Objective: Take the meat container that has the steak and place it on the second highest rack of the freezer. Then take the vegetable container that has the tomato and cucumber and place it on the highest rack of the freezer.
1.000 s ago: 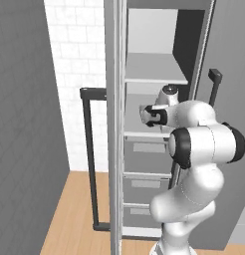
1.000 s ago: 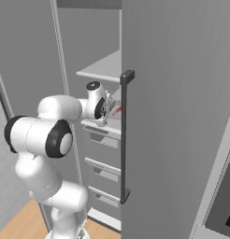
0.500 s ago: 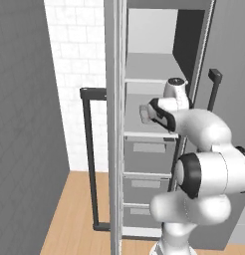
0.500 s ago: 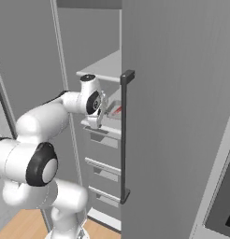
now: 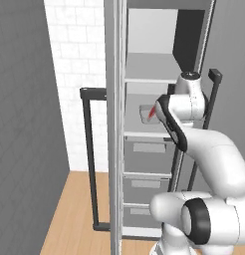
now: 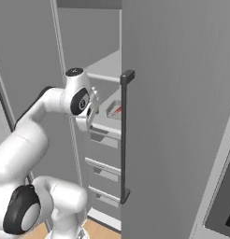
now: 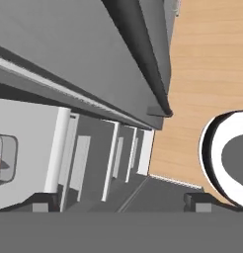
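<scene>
Wood floor (image 7: 207, 74) and white tiled wall (image 5: 77, 60) frame the open freezer (image 5: 154, 149). Nearest, the gripper (image 7: 118, 197) hangs outside with jaws wide and empty; the dark door handle (image 6: 124, 135) stands beside it. Grey drawers (image 5: 147, 149) sit below, and the steak (image 6: 116, 110) lies in its meat container (image 5: 147, 113) on the lower white shelf (image 6: 105, 122).

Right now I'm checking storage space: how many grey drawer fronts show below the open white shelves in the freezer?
3, stacked below the steak's shelf: top grey drawer front, middle drawer, lowest drawer. The white arm covers the lowest drawer's right end, so more may be hidden.
</scene>
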### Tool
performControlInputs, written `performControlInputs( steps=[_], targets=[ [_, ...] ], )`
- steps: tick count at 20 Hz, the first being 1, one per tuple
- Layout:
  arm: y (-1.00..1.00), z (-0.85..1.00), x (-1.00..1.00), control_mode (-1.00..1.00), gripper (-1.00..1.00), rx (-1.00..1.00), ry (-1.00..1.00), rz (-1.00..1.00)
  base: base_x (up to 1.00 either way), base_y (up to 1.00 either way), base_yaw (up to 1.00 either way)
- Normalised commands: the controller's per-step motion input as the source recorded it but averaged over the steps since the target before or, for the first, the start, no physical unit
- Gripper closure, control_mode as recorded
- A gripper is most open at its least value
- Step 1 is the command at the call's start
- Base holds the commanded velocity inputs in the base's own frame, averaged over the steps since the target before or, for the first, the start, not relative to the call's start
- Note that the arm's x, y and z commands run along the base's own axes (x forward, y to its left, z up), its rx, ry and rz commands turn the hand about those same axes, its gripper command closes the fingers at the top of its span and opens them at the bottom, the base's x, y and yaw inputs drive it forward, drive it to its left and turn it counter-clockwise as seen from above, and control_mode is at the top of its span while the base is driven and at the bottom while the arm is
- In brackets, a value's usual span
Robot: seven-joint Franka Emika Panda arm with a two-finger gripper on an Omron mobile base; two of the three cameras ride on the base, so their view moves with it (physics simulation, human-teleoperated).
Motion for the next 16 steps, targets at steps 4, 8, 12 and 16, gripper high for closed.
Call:
performControlInputs(
  steps=[4,8,12,16],
  targets=[
    [0.10,0.71,-0.71,-1.00,-1.00,0.00,-0.05,0.00,0.00,0.00,0.00],
    [0.10,0.56,-0.78,-1.00,-1.00,0.01,-0.02,0.00,0.00,0.00,0.00],
    [0.05,0.48,-0.75,-1.00,-1.00,0.03,0.00,0.00,0.00,0.00,0.00],
    [0.00,0.56,-0.65,-1.00,-1.00,0.04,0.00,0.00,0.00,0.00,0.00]
  ],
)
